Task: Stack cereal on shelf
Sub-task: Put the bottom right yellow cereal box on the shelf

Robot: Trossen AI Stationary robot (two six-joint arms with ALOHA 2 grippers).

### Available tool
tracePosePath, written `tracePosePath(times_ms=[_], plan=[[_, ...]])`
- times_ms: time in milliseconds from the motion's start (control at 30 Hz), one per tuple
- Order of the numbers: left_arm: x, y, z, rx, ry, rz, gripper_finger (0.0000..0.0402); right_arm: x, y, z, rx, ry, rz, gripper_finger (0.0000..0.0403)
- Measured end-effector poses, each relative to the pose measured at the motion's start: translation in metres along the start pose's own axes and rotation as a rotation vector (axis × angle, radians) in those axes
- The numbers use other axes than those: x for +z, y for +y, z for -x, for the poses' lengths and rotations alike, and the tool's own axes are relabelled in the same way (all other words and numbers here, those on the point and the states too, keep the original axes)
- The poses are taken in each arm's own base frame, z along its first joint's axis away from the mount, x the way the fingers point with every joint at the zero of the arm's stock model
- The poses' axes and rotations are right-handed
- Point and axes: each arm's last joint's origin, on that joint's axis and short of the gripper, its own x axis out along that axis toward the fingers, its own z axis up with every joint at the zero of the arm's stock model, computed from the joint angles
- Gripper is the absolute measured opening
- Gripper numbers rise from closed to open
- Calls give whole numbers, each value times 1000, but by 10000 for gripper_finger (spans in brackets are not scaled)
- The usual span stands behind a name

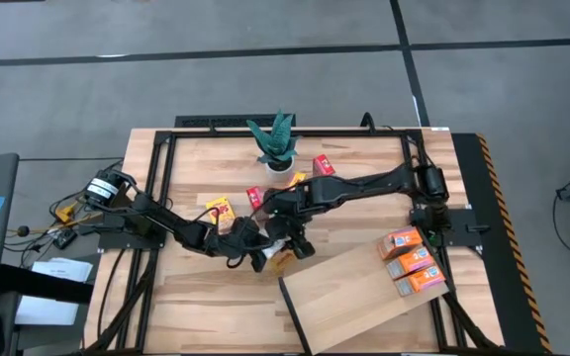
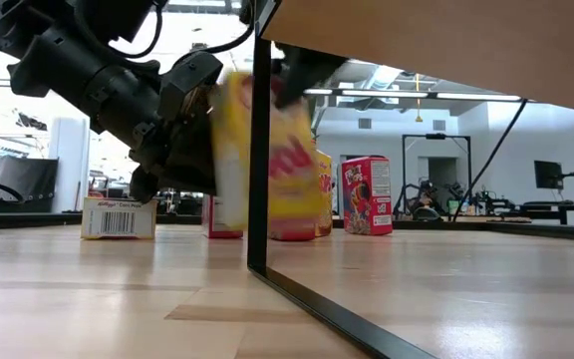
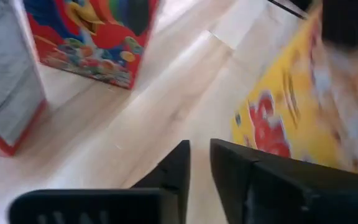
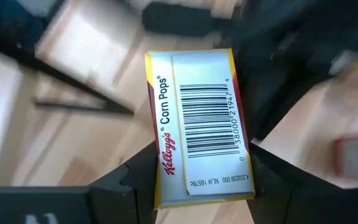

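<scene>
One yellow cereal box (image 4: 197, 124) clamped in right hand (image 4: 194, 171), half-hidden overhead; left hand (image 3: 197, 165) nearly together

Nearly closed dark fingers (image 3: 229, 171) above the pale planked wooden desk (image 3: 148, 106); blurred yellow cardboard cereal box (image 3: 297, 118) beside them, red cardboard cereal box (image 3: 95, 34) beyond.

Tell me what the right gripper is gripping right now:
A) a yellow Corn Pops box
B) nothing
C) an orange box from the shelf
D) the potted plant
A: in the right wrist view the right gripper has a finger on each side of the yellow Corn Pops box.
</scene>
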Motion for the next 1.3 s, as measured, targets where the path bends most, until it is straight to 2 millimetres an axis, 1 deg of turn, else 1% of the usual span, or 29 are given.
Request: tracePosePath(times_ms=[67,133,200,267,400,500,600,700,833,933,1000,1067,1133,1300], plan=[[2,-2,1,-27,11,-9,77,-1,2,13,-1,10,-12,202],[5,-2,3,-41,21,-23,107,2,1,26,-19,-28,-13,199],[11,-4,6,-63,10,-29,138,0,1,45,-29,-26,-31,198],[18,-4,11,-73,2,-46,168,0,0,65,-52,-65,-40,200],[38,-2,20,-81,-36,-52,222,-3,2,108,-108,-121,-77,212],[60,-2,32,-112,-99,-49,247,-6,6,141,-152,-182,-112,214],[85,-4,48,-148,-231,-76,258,-8,12,175,-196,-268,-142,209],[108,-8,69,-186,-391,-125,259,-6,23,208,-234,-406,-150,203],[133,-13,96,-256,-595,-167,258,-2,41,253,-288,-638,-121,203],[144,-15,111,-295,-701,-184,258,2,59,286,-313,-833,-81,210],[148,-17,116,-306,-743,-212,258,2,69,303,-324,-926,-71,214],[154,-22,117,-300,-762,-275,258,4,79,315,-340,-1006,-47,215],[163,-31,115,-299,-785,-334,258,6,85,320,-356,-1058,-25,213],[183,-53,107,-233,-835,-469,258,9,90,320,-363,-1080,-8,204]])
